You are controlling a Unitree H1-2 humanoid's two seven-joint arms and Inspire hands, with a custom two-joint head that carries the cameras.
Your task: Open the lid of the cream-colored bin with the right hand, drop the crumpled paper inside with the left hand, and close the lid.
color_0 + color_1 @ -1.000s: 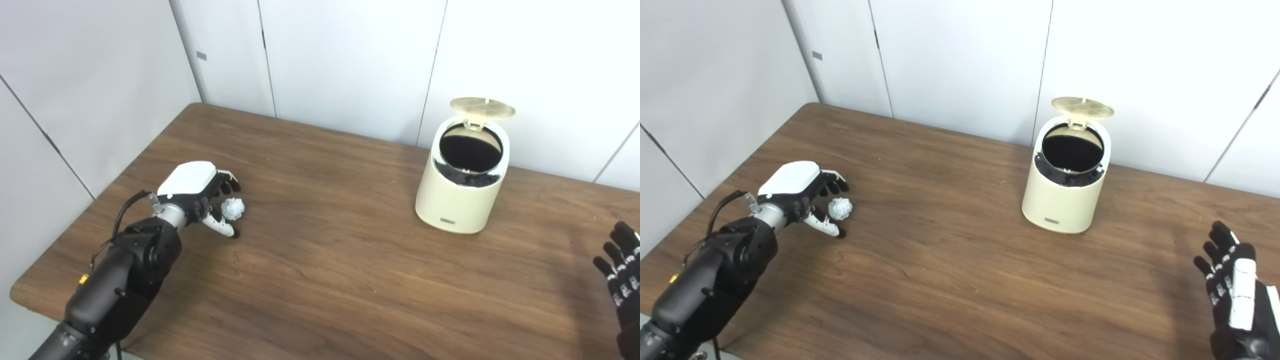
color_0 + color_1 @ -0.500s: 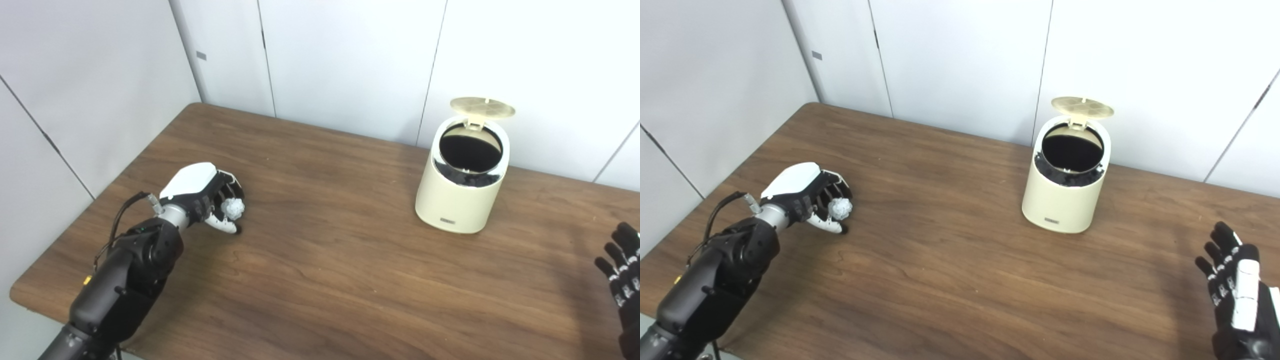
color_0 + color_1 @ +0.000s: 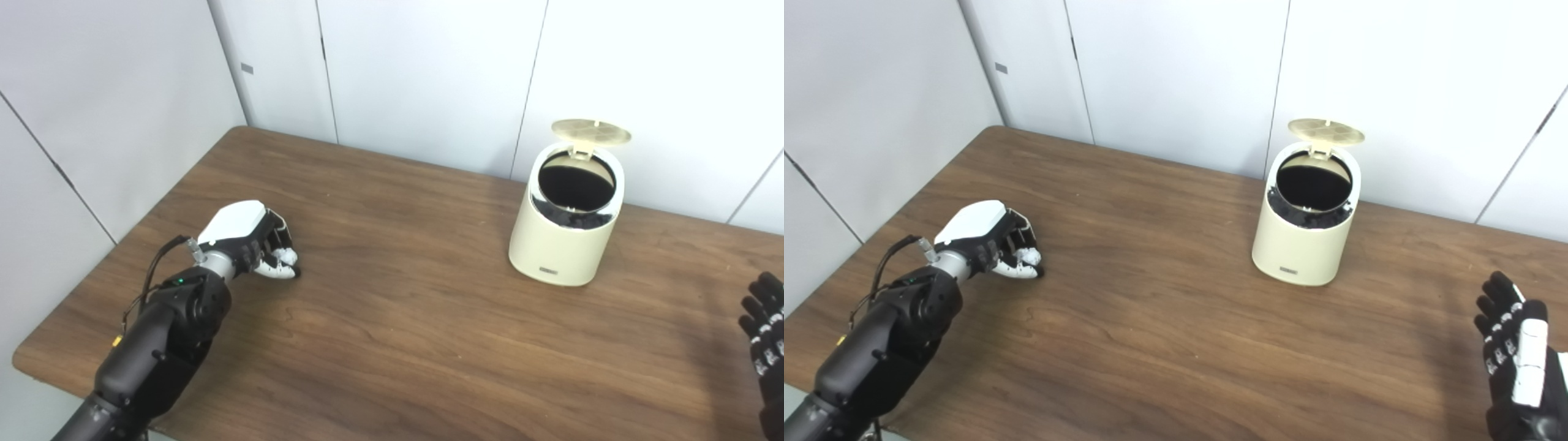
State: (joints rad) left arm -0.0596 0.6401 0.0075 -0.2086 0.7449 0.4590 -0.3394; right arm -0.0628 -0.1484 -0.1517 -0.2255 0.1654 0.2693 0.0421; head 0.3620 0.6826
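A wooden bench (image 3: 429,343) is seen filling most of the frame, with pale wall panels (image 3: 429,73) behind it. At the lower left of the frame, the left robot hand (image 3: 257,245) is closed around the crumpled paper (image 3: 283,256), of which only a small white patch is seen between the curled fingers (image 3: 278,236) and the thumb; the hand is held low over the bench. At the upper right of the frame, the cream-colored bin (image 3: 1304,226) is stood upright on the bench, well apart from the paper. Its lid (image 3: 1326,130) is raised on its rear hinge, and the dark inside is exposed. At the lower right corner, the right robot hand (image 3: 1516,355) is held open and empty, fingers spread and pointed upward in the frame, well apart from the bin.
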